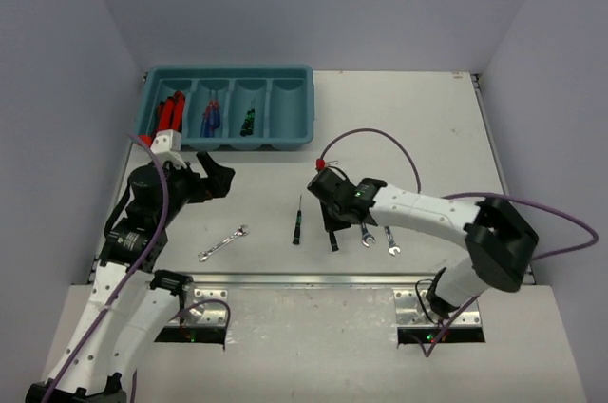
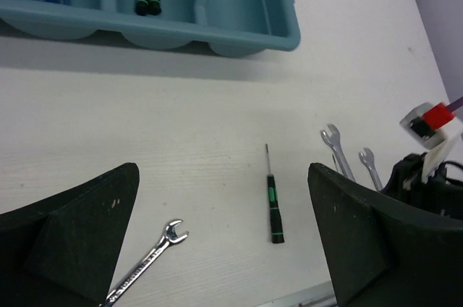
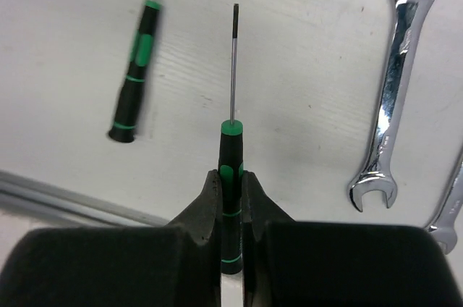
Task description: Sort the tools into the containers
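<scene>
The teal tray stands at the back left. Its left compartment holds red-and-black pliers, the second red/blue screwdrivers, the third two black/green screwdrivers; the fourth looks empty. My right gripper is shut on a black/green screwdriver, low over the table. Another black/green screwdriver lies just to its left. Two silver wrenches lie to its right. A third wrench lies left of centre. My left gripper is open and empty, raised in front of the tray.
In the left wrist view the loose screwdriver and the lone wrench lie between my open fingers. The right arm's wrist is at that view's right edge. A metal strip runs along the table's near edge.
</scene>
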Controlling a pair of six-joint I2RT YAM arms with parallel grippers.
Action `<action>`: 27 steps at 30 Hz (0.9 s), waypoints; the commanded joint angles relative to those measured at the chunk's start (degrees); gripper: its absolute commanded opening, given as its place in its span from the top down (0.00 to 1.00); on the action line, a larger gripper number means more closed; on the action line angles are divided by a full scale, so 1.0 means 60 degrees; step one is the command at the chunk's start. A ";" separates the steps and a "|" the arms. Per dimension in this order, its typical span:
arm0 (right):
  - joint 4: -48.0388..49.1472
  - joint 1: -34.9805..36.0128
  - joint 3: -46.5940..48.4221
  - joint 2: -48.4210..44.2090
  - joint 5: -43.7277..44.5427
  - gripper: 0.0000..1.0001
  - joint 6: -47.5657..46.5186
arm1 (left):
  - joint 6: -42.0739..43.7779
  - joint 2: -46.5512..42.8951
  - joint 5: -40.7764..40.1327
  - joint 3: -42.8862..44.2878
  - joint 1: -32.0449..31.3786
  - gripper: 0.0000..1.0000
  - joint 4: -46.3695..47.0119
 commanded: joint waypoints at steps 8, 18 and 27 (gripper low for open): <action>0.4828 -0.0306 -0.2387 -0.4977 -0.3828 1.00 -0.3803 | -0.4378 0.1026 0.3440 -0.3231 -0.3098 0.00 0.9926; 0.5053 -0.0306 -0.2439 -0.5803 -0.4707 1.00 -0.3733 | -0.4080 0.2921 0.2209 -0.2453 -0.5068 0.46 1.0951; 0.5116 -0.0306 -0.2296 -0.5713 -0.4287 1.00 -0.3559 | -0.3966 0.3863 0.2094 -0.2004 -0.5617 1.00 1.0832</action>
